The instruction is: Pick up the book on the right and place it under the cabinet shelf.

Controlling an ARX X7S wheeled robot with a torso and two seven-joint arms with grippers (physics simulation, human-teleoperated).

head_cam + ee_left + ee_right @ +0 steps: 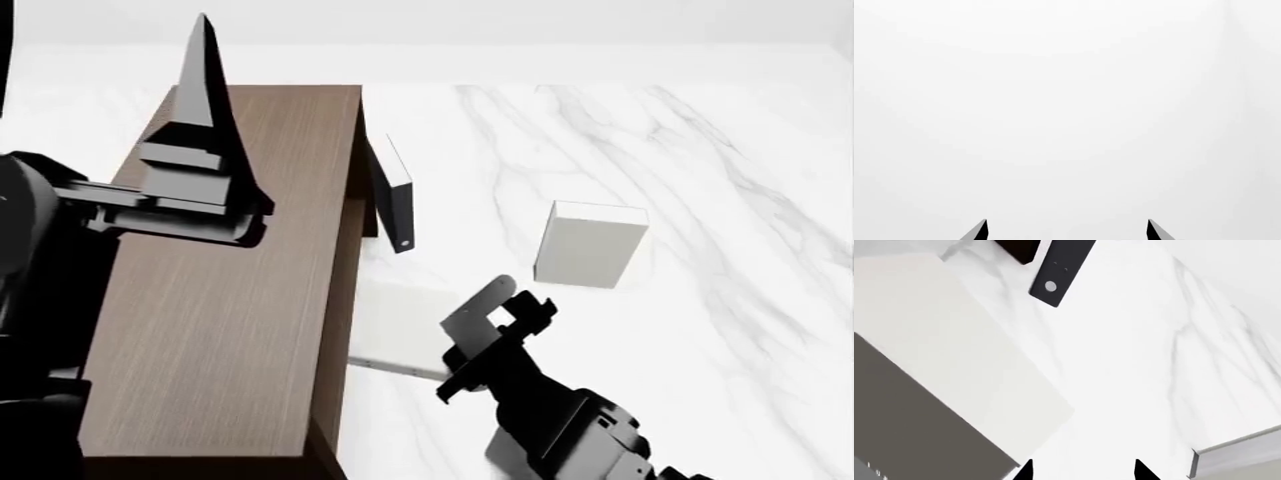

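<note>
We see the book (400, 330) lying flat on the white marble table (747, 200), its left end tucked against the lower front edge of the cabinet shelf (227, 320) — in the right wrist view it fills the near side as a broad pale slab (954, 350). The right gripper (491, 318) sits at the book's right end; its fingertips stand apart in the wrist view (1083, 471) with nothing between them, so it is released. The cabinet's thin dark door panel (395, 200) stands ajar, its small round knob (1050, 286) visible. Farther right on the table stands a thicker white block-like book (590, 245), well apart. The left gripper (200, 130) is raised above the cabinet top — its tips (1067, 230) are spread, facing blank white.
</note>
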